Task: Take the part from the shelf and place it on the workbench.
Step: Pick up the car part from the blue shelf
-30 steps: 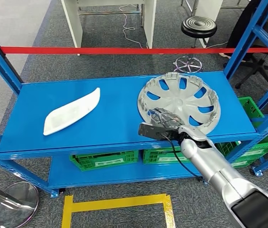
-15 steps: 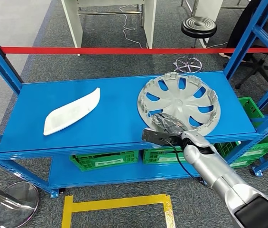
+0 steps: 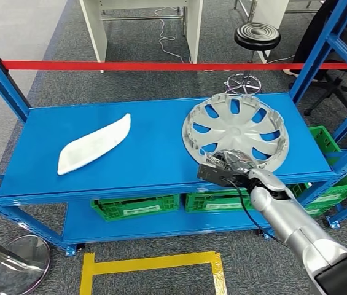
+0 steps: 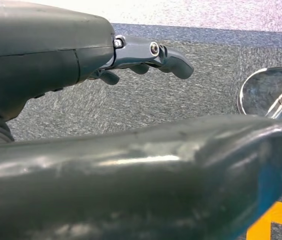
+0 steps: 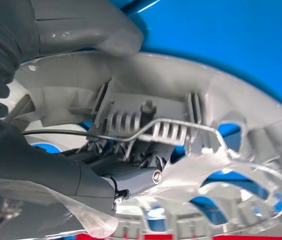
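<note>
- on the top level of the blue shelf (image 3: 153, 141), toward its right end, lies the silver wheel cover (image 3: 236, 129), inner side up, with its ribs, clips and wire ring facing me.
- my right hand (image 3: 229, 165) is at the near rim of the wheel cover, at the front edge of the shelf.
- in the right wrist view, my thumb (image 5: 90, 25) lies over one face of the rim and my darker fingers (image 5: 132, 175) reach under the other face, next to the clip block and wire ring. the rim sits between them, so i hold the wheel cover (image 5: 207, 130) by its edge.
- the near edge of the wheel cover looks slightly raised from the shelf surface; the far edge appears to rest on it. i cannot tell this for certain.
- my left hand (image 4: 146, 52) hangs over grey carpet. its fingers are extended, slightly curled, apart, and hold nothing.
- a white elongated trim piece (image 3: 93, 144) lies on the left half of the same shelf level, well apart from the wheel cover.
- green crates (image 3: 136, 206) stand on the lower shelf level.
- a red barrier tape (image 3: 115, 64) runs behind the shelf, with a black stool (image 3: 257, 34) beyond it.
- yellow floor tape (image 3: 153, 264) marks the carpet in front of the shelf.
</note>
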